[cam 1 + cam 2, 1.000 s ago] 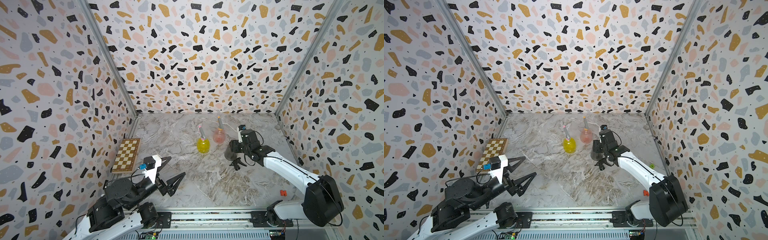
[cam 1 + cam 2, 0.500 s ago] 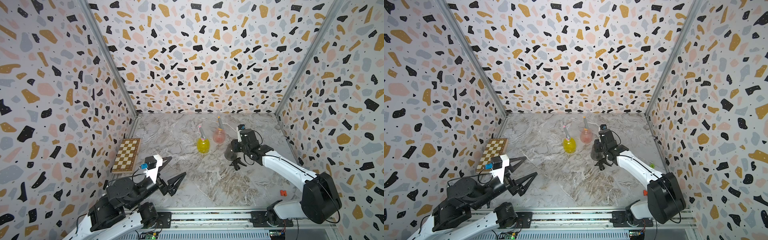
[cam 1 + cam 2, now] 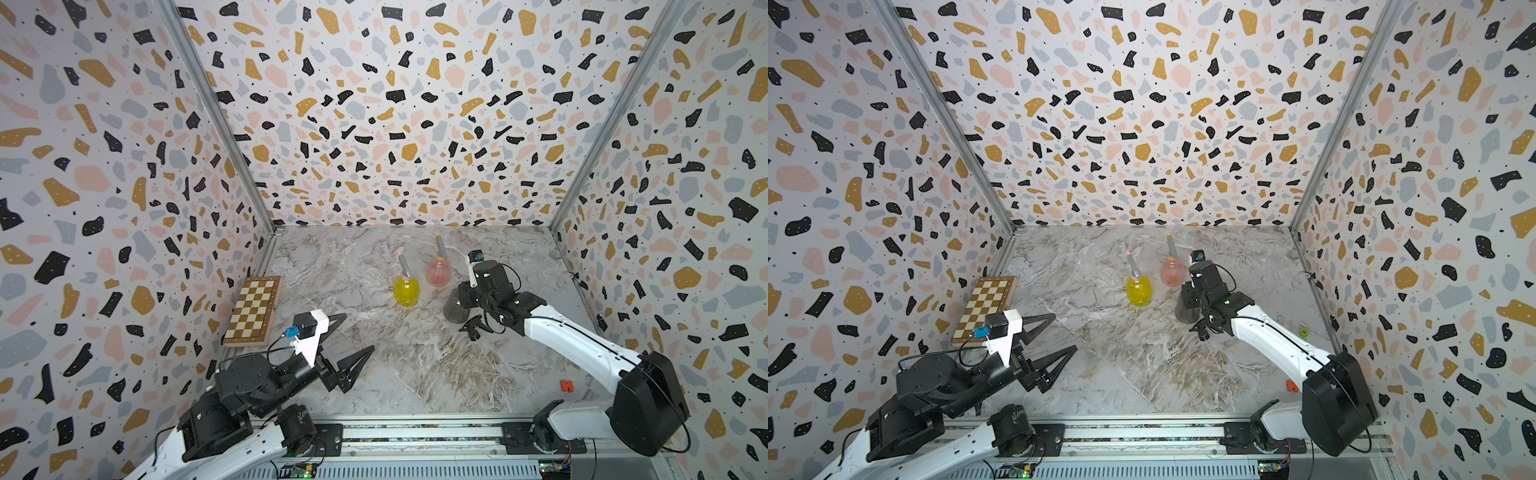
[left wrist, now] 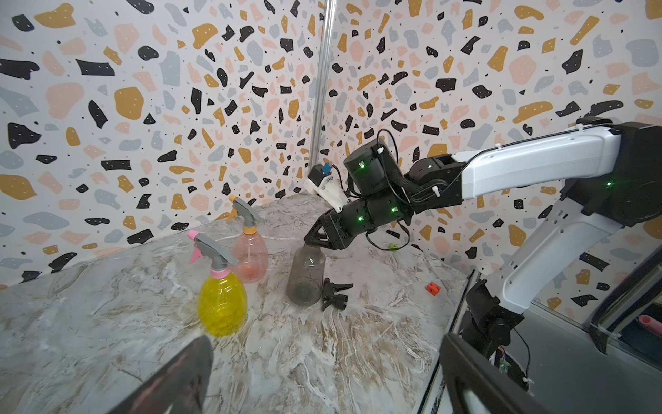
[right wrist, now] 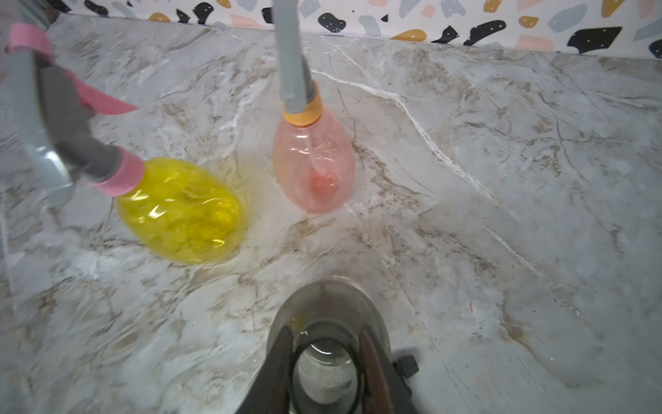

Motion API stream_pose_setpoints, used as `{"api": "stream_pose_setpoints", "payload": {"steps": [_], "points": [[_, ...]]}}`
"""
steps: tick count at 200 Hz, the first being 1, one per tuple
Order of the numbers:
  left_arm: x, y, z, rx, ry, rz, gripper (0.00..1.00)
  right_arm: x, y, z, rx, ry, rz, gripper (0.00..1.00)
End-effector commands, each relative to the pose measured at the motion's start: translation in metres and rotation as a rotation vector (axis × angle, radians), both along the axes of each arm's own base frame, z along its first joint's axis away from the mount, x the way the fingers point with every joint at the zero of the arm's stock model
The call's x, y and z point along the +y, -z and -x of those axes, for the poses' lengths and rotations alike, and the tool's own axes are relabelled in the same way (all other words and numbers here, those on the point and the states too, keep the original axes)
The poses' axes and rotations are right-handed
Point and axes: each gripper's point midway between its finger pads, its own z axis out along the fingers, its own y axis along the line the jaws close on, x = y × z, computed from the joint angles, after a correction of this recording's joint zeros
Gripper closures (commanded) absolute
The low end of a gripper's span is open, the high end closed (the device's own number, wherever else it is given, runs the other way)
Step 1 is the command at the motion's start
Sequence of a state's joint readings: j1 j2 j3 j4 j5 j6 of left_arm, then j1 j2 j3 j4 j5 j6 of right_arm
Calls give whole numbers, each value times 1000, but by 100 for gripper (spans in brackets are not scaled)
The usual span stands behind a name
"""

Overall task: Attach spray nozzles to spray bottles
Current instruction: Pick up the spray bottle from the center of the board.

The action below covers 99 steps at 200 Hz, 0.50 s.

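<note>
The upright grey bottle (image 4: 305, 283) is clasped at its neck by the narrowed right gripper (image 4: 315, 241), the black nozzle (image 4: 335, 293) is laid on the surface (image 4: 358, 340) just beside its base, and the wide-open left gripper (image 3: 358, 332) is seen well apart.

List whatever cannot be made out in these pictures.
- grey bottle neck: both top views, hidden under the right pincer.
- Grip on that neck: right wrist view, blurred at the frame edge; contact unclear.
- black nozzle: right wrist view, only a corner shows behind the pincer.
- green speck: top view, too small to identify.
</note>
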State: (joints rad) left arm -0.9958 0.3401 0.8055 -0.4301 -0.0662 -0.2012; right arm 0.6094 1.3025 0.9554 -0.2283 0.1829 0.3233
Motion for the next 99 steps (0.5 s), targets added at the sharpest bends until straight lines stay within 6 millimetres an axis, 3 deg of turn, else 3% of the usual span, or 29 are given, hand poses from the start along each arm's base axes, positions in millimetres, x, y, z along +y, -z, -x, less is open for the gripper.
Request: {"api": "stream_pose_setpoints", "payload": {"steps": [1,57,75,99], "points": [[-13,-4,7,-4,77,-22,1,12,-56,27,-80,-80,-48,100],[-48,11,25,38,280,-86,1,74,-137,143,-98,-602,-172,100],[-58,15,28,49,327,-94,1,88,-166,175,-91,-767,-277,100],[-65,13,36,43,393,-82,1,93,-199,204,-102,-916,-373,100]]}}
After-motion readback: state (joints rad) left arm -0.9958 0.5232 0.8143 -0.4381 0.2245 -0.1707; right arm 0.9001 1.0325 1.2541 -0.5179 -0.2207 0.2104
